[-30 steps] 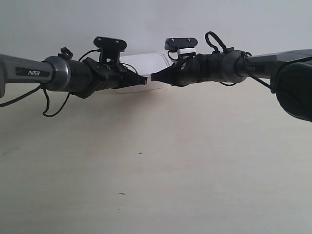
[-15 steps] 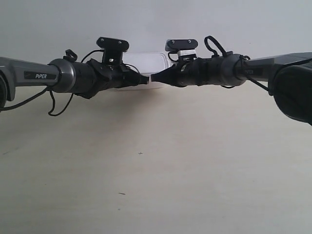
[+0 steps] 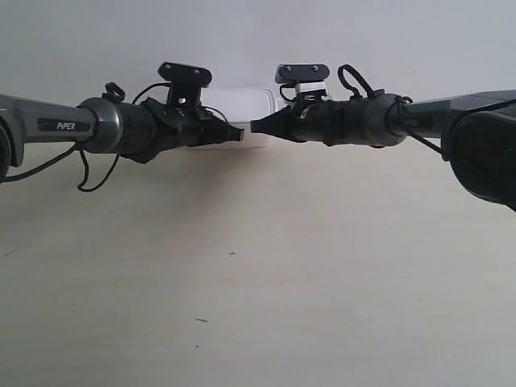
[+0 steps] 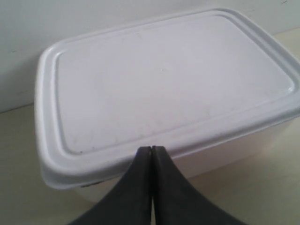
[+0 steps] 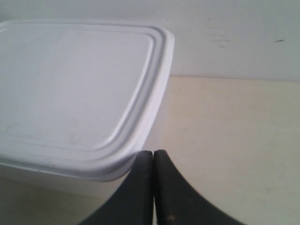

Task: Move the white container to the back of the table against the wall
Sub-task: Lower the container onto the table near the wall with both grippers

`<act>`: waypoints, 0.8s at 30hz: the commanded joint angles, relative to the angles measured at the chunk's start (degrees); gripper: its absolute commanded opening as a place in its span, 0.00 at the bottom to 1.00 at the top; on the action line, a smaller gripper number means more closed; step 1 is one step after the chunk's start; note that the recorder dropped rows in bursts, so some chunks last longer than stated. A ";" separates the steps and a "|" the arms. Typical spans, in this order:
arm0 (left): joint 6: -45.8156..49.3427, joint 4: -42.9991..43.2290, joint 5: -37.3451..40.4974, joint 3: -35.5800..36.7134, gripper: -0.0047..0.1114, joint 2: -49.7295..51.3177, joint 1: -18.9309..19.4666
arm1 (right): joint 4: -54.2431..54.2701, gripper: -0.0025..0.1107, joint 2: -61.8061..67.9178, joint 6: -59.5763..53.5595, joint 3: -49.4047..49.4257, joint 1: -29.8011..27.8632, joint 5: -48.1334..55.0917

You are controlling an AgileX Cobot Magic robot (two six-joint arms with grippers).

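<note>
At my left gripper [image 4: 152, 149]: both jaws were pressed together with nothing between them, and their tips sat at the rim of the lid [image 4: 164, 79], on the near long side of the white container [image 4: 225, 159]. Whether they touched it I could not tell.
At my right gripper [image 5: 153, 152]: it was likewise closed on nothing, with its tips just beside a rounded near corner of the lid.
Container contents: the flat, rimmed lid sat on all round and the plastic was opaque, so anything inside was hidden from me.
Container's place: it sat flat at the back of the table [image 3: 266, 266], close up to the wall [image 3: 258, 40]. Whether it actually touched the wall I could not tell.
Long axis: it ran along the wall, side to side in the exterior view, with one long side facing my left gripper.
Arms in the exterior view: the arm at the exterior view's left [image 3: 121, 129] and the arm at the exterior view's right [image 3: 363, 121] both reached inward in front of the container. Their tips pointed at each other with a small gap between them.
</note>
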 commanded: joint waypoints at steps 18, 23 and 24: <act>0.30 -0.09 6.43 -0.82 0.04 0.22 -0.01 | -0.50 0.02 -5.48 -4.04 -0.41 -2.94 2.75; 0.30 -0.09 6.82 -2.87 0.04 0.22 -0.47 | -0.50 0.02 -5.70 -4.04 -0.41 -3.55 5.54; 0.30 -0.09 7.18 -3.11 0.04 0.22 -0.47 | -0.50 0.02 -5.70 -4.04 -0.41 -3.55 5.97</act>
